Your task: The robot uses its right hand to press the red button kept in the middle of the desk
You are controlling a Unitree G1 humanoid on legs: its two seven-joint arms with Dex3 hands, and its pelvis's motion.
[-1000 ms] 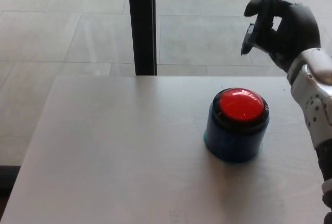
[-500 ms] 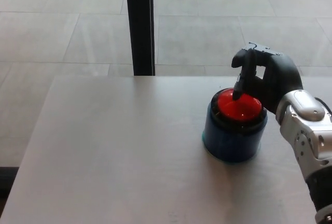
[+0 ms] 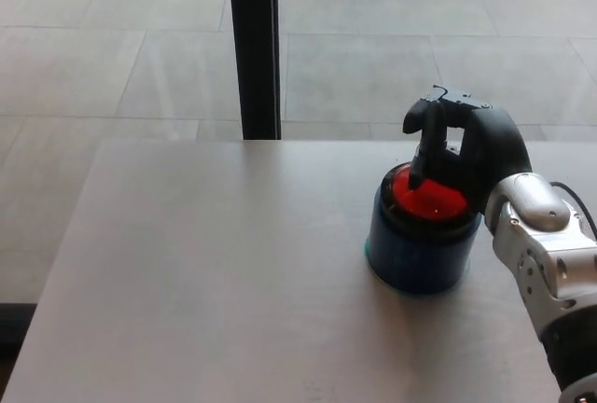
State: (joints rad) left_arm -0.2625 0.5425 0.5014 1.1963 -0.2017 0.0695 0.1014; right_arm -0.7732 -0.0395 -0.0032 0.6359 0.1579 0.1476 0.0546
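Observation:
The red button point(image 3: 434, 201) is a domed red cap on a dark blue round base point(image 3: 413, 256), standing right of centre on the grey desk point(image 3: 205, 272). My right hand point(image 3: 474, 156) is over the far right side of the cap, black fingers bent downward and apart, holding nothing. One fingertip point(image 3: 416, 177) rests on the red dome near its far left part. The hand hides the back right of the cap. My silver forearm point(image 3: 541, 254) comes in from the lower right. The left hand does not show.
A black vertical post point(image 3: 254, 44) stands just behind the desk's far edge, left of the button. Beyond the desk is a grey tiled floor point(image 3: 112, 58). The desk's left edge slants down towards the lower left corner.
My right hand came down from above and behind the button onto its red cap, then shifted slightly left. The picture shifted only a little.

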